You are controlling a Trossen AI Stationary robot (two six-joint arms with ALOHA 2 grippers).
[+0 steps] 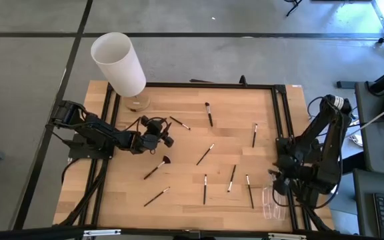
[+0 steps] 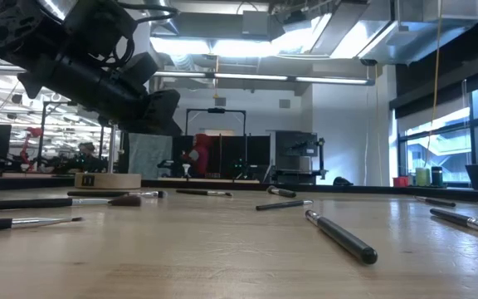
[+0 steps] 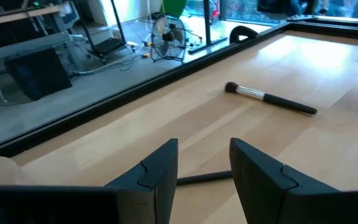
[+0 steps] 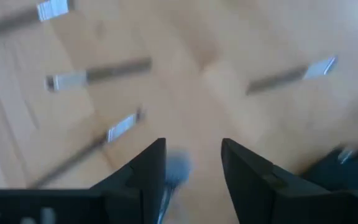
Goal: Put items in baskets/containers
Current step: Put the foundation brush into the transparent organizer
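Observation:
Several thin black-handled brushes lie flat and scattered on the wooden table (image 1: pixel 179 207), among them one with a round head (image 1: pixel 209 113) and one with a fan head (image 1: pixel 157 168). The clear holder (image 1: pixel 274 203) stands at the near right corner. Just above and beyond it, my right gripper (image 1: pixel 277 181) hangs open, pointing steeply down. In the right wrist view a blurred grey shape (image 4: pixel 176 169) shows beside one finger; what it is, and whether it touches, I cannot tell. At the table's left my left gripper (image 3: pixel 204 168) hovers open, with a brush handle (image 3: pixel 205 178) on the table below its fingers.
A white cylindrical lamp (image 1: pixel 119 63) on a round wooden base (image 1: pixel 137 102) stands at the far left corner. A black metal frame (image 1: pixel 212 85) runs round the table. More brushes lie in the middle (image 1: pixel 205 154) and near right (image 1: pixel 249 191).

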